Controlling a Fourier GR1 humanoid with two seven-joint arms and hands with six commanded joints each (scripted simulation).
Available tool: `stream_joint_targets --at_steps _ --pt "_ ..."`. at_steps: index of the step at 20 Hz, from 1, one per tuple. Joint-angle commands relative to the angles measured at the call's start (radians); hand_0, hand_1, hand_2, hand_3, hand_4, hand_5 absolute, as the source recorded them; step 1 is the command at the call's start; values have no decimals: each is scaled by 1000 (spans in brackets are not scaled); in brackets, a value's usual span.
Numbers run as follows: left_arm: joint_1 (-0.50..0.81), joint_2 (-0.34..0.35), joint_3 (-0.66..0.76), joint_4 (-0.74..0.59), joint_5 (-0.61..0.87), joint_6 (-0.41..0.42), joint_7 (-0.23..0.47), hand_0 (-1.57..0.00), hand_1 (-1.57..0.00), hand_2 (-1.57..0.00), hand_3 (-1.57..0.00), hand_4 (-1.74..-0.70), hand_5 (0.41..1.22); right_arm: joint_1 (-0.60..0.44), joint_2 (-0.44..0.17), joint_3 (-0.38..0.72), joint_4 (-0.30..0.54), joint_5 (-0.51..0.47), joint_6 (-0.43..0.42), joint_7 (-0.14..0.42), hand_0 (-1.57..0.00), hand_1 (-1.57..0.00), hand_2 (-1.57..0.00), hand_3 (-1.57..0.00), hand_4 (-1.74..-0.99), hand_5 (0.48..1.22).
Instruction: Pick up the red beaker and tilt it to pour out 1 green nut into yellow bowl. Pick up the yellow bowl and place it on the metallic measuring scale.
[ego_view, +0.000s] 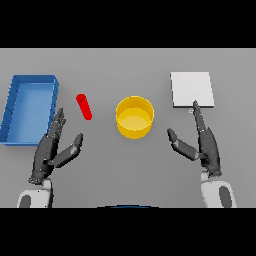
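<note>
**Both hands open, nothing held**

The beaker lies on the grey table, a slim red cylinder set at a slant, its upper end toward the view's left and its lower end toward the middle. It is between the blue tray on the far left and the bowl at the centre, touching neither. Whether it holds a nut cannot be told from this view.

The bowl is yellow, round and upright, with its opening facing up; its inside shows only yellow. It stands free on the table, apart from everything else.

The scale is a pale square plate to the right of the bowl and a little farther back, with bare table between the two. Nothing rests on it.

The left hand is at the lower left, just beside the tray's near corner and below the beaker. Its fingers are straight and spread, the thumb angled out toward the middle; it grips nothing.

The right hand is at the lower right, also with fingers extended and thumb out to the side. One fingertip reaches up to the near edge of the scale; contact cannot be judged. It holds nothing.
</note>
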Motion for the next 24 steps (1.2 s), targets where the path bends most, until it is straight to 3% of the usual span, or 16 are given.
stream_joint_targets --at_steps 1,4,8,16,21,24 --pt "-8 8 -3 -12 -9 1 38 1 1 1 1 -1138 660 8 6 12 -3 17 -5 4 1 1 1 1 -1071 581" --pt "-2 17 -10 -30 -10 -9 95 1 1 1 1 -1139 652 12 3 12 -23 -5 17 23 1 1 1 1 -1118 600" --pt "-86 12 3 68 -20 -7 142 1 1 1 1 -1137 647 -2 13 12 -22 -41 42 22 1 1 1 1 -1180 627" --pt "-311 24 83 374 -3 -15 65 1 1 1 1 -1178 637 9 2 -4 -26 -82 72 2 1 1 1 1 -1229 626" --pt "-427 18 97 512 -20 -9 13 1 1 1 1 -1200 651 0 0 -3 -24 -78 72 21 1 1 1 1 -1222 627" --pt "-480 18 101 561 -43 13 29 1 1 1 1 -1197 661 7 1 -3 -28 -77 70 10 1 1 1 1 -1226 631"
